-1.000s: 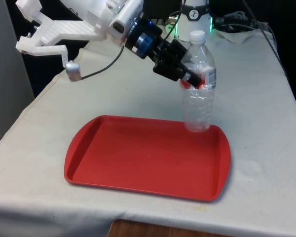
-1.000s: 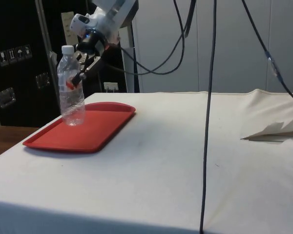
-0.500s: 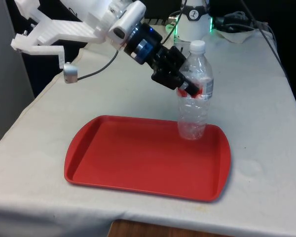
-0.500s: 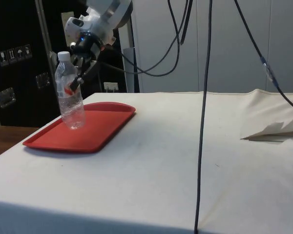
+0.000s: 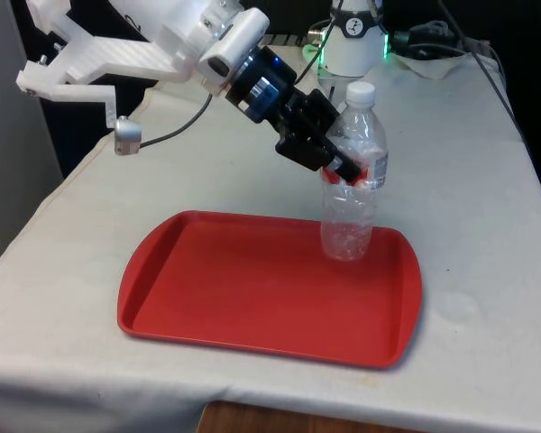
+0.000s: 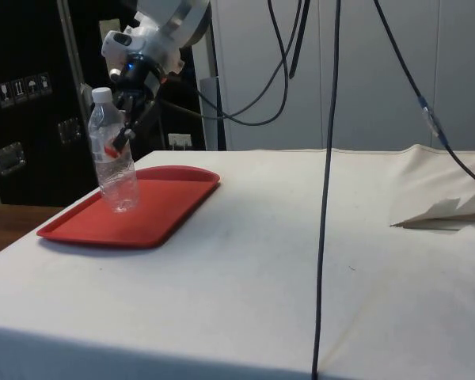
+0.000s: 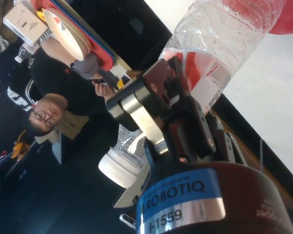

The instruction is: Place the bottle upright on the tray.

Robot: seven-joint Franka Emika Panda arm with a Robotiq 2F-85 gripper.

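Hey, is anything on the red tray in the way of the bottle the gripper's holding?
Nothing visible. The gripper grips the bottle at its label, with its base a little above the tray surface near the far edge. The tray carries nothing.

the black gripper (image 7: pixel 185 92) clamps a clear plastic water bottle (image 7: pixel 224 34) at its red-and-white label (image 7: pixel 205 78), white cap (image 7: pixel 118 168) nearby. a person in a black shirt (image 7: pixel 34 92) sits beyond.

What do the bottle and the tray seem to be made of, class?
Bottle: likely thin clear plastic, since you see through its ribbed, crinkled wall; white cap, red label. Tray: probably hard red plastic, smooth with a slight sheen and a moulded raised rim.
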